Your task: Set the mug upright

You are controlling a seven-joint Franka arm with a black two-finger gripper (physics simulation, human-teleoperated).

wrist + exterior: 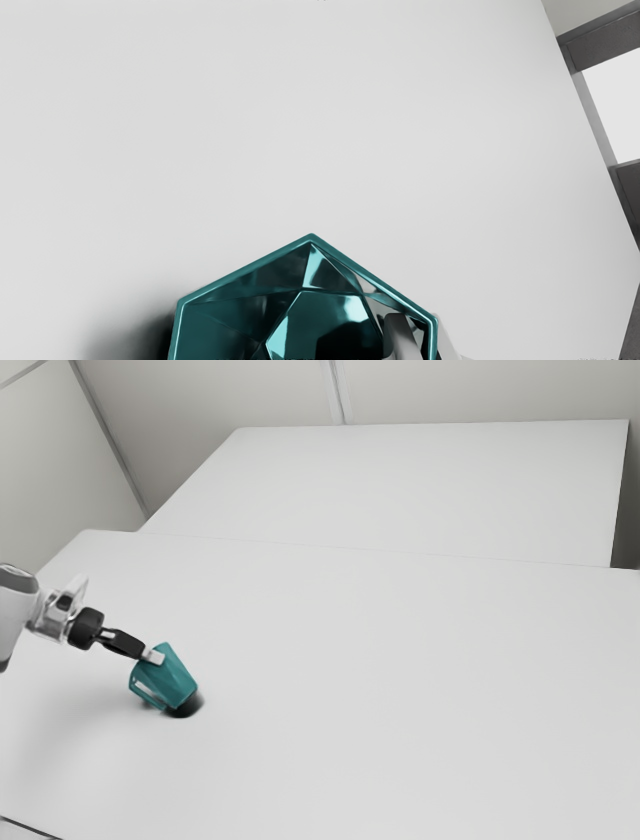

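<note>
Teal mug tilts as a black gripper pinches its wall narrowly, one finger inside, one outside.

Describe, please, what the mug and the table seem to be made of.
Mug: perhaps glazed ceramic or coated metal, glossy teal; bright, sharp reflections line its faceted inside.
Table: matt white, maybe laminate or painted board; its top shows soft shading, no grain.

This was an indoor room of a kind the views left unclear. Pale walls with a narrow vertical strip rose behind a smooth white tabletop; beyond the tabletop's edge, dark grey framing bordered a pale panel.
</note>
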